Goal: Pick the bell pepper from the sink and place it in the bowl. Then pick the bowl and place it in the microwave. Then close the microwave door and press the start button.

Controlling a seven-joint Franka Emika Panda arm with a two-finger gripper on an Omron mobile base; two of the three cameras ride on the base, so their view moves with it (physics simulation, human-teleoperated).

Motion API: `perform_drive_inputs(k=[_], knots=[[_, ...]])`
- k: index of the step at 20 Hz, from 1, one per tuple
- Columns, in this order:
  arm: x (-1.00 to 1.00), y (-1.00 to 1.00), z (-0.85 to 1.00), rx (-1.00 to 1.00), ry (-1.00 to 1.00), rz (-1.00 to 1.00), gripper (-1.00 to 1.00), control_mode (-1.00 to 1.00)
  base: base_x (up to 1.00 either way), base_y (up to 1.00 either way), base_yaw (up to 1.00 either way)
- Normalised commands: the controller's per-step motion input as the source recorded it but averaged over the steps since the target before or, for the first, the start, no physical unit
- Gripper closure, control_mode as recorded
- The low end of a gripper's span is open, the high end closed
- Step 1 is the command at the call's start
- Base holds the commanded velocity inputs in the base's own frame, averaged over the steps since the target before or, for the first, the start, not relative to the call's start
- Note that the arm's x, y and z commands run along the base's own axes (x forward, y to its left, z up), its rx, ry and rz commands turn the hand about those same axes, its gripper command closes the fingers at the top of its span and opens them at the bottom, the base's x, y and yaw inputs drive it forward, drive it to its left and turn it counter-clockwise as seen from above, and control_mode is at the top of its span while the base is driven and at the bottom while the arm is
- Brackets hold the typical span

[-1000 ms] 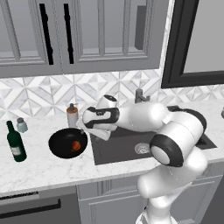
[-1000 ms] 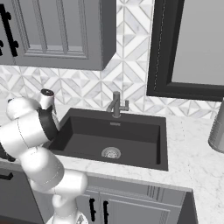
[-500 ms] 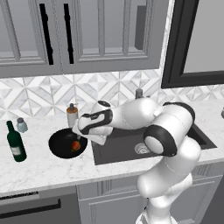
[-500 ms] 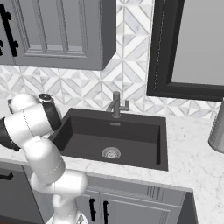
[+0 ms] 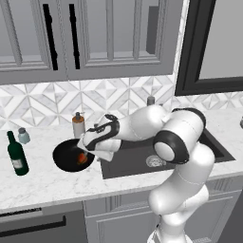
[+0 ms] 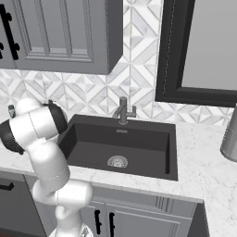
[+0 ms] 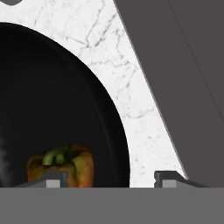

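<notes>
The glossy black bowl (image 5: 64,154) sits on the marble counter just left of the sink (image 5: 137,159), with the red-orange bell pepper (image 5: 81,158) lying in its right side. My gripper (image 5: 89,151) is low at the bowl's right rim. In the hand view the gripper (image 7: 109,180) straddles the edge of the bowl (image 7: 52,100): one fingertip (image 7: 52,180) is inside by the bell pepper (image 7: 65,164), the other over the counter. The jaws stand apart and hold nothing. The dark-framed window (image 5: 213,42) is up at the right; the microwave is out of view.
A dark green bottle (image 5: 16,154) and a small shaker (image 5: 23,135) stand left of the bowl, a brown dispenser (image 5: 78,124) behind it. The faucet (image 6: 122,110) rises behind the sink (image 6: 120,143). A metal container (image 6: 230,139) stands at the far right. Cabinets hang overhead.
The hand has dropped down and left to the bowl's right rim. The jaws have narrowed somewhat. The pepper and bowl have stayed put.
</notes>
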Motion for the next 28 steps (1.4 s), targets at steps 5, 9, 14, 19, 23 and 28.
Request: perform_drive_inputs(k=[5, 9, 14, 19, 23, 28], knots=[[0.0, 0.08, -0.06, 0.0, 0.0, 0.0, 1.0, -1.0, 0.0, 0.0, 0.0], [-0.21, 0.0, -0.01, 0.0, -0.03, 0.0, 1.0, -1.0, 0.0, 0.0, 0.0], [-0.77, 0.0, 0.26, 0.0, -0.14, -0.04, 1.0, -1.0, 0.0, 0.0, 0.0], [-0.85, -0.3, 0.76, 0.0, -0.18, -0.05, 1.0, -1.0, 0.0, 0.0, 0.0], [-0.45, -0.71, 0.87, 0.03, -0.04, -0.09, 1.0, -1.0, 0.0, 0.0, 0.0], [-0.22, -0.91, 0.73, 0.06, 0.0, -0.11, 1.0, -1.0, 0.0, 0.0, 0.0]])
